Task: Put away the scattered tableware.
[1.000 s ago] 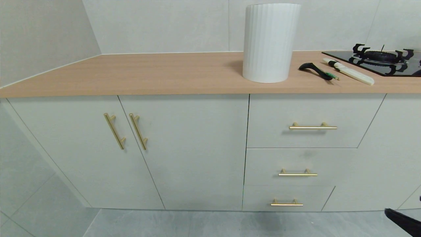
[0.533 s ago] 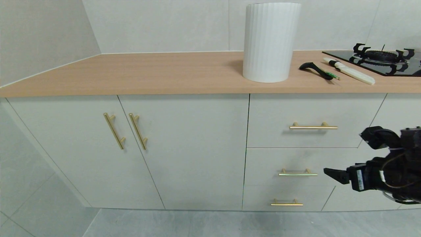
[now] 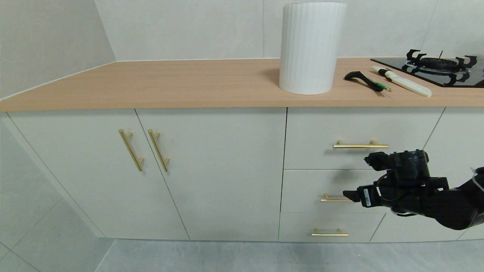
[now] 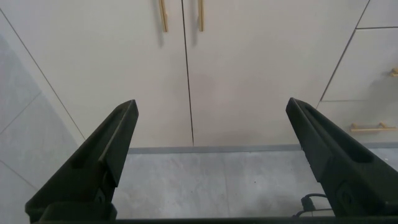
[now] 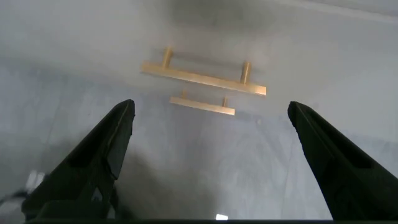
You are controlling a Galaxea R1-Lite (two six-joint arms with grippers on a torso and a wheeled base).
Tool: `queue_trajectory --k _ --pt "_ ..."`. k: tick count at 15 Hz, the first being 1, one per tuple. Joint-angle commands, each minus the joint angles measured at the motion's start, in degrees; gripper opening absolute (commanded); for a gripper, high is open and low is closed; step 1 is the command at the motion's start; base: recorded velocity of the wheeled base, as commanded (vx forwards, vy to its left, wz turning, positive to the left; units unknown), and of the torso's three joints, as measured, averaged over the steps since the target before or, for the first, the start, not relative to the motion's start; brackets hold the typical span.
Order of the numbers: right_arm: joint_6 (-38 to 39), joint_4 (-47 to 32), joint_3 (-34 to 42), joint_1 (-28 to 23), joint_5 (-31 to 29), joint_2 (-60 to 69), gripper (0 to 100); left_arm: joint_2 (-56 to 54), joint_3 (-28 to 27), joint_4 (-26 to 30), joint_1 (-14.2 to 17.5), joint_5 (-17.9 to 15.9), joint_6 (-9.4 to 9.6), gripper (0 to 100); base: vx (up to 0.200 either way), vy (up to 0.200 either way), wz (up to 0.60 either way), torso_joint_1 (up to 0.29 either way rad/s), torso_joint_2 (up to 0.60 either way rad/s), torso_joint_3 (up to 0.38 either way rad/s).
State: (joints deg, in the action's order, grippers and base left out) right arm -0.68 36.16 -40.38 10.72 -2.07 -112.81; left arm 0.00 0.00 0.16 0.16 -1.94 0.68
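Note:
On the wooden countertop point(image 3: 189, 85) lie a black-handled utensil point(image 3: 363, 81) and a white knife with a black band point(image 3: 401, 86), to the right of a tall white ribbed container point(image 3: 311, 47). My right gripper point(image 3: 360, 176) is open and empty in front of the drawers, between the top drawer handle point(image 3: 360, 146) and the middle drawer handle point(image 3: 334, 199). The right wrist view has the right gripper point(image 5: 211, 111) facing the middle handle point(image 5: 204, 78) and the bottom handle point(image 5: 203, 104). My left gripper point(image 4: 211, 107) is open and empty, low before the cabinet doors.
A black gas hob point(image 3: 438, 70) sits at the countertop's right end. Two cabinet doors with gold handles point(image 3: 143, 150) are on the left. A bottom drawer handle point(image 3: 329, 234) is just above the grey tiled floor point(image 3: 227, 257).
My right arm has gone down and moved left and toward the drawer fronts. The utensils and container have not moved.

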Motion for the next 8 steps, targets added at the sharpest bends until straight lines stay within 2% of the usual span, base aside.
queue_trajectory --k 1,4,8 --pt "0.16 5.94 0.03 -0.08 -2.15 -8.57 100 0.09 0.00 0.02 0.02 0.00 0.02 100 0.000 0.000 0.00 0.000 0.00 0.000" --pt "0.24 15.35 1.44 -0.08 -3.20 -13.14 100 0.09 0.00 0.02 0.02 0.00 0.02 100 0.000 0.000 0.00 0.000 0.00 0.000" --pt "0.16 21.06 0.91 -0.70 -5.49 -17.27 100 0.09 0.00 -0.07 0.02 0.00 0.02 100 0.000 0.000 0.00 0.000 0.00 0.000"
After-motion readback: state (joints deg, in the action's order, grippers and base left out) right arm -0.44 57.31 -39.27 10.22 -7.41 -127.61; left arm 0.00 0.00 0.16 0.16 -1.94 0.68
